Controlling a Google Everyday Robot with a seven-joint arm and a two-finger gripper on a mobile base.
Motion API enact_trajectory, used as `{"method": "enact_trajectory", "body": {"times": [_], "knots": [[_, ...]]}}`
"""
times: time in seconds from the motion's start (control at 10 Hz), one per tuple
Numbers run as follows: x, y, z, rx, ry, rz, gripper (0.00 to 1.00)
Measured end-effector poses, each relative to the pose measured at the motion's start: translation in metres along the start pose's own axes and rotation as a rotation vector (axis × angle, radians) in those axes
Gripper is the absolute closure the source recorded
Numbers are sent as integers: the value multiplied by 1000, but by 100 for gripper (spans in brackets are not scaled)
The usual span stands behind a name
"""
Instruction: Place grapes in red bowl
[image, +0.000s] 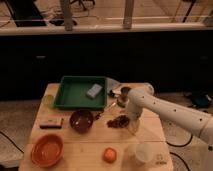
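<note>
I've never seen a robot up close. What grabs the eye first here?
The white arm stretched in from the right, its end effector down at the dark grapes mid-table. Then the green tray to their back left and the orange-red bowl at the near-left corner.

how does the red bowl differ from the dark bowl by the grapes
The red bowl is orange-red and wider; the dark bowl is deep maroon and smaller. The red bowl sits at a near corner of the table; the dark bowl sits mid-table, beside the grapes, where the gripper hangs. Both are round, upright, apparently empty.
</note>
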Motion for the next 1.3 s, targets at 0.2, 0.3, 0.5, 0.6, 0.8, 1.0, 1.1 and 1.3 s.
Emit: {"method": "enact_trajectory", "body": {"times": [0.2, 0.3, 0.5, 0.6, 0.8, 1.0, 1.1, 1.3], "knots": [[1, 0, 0, 3, -4, -5, 20], [1, 0, 1, 5, -6, -10, 20], [1, -2, 2, 7, -11, -19, 20], [1, -2, 3, 9, -15, -23, 20], [2, -1, 3, 13, -20, -26, 20], [3, -1, 3, 16, -27, -33, 20], [2, -1, 4, 18, -31, -37, 20], [3, -2, 5, 22, -36, -43, 20]]}}
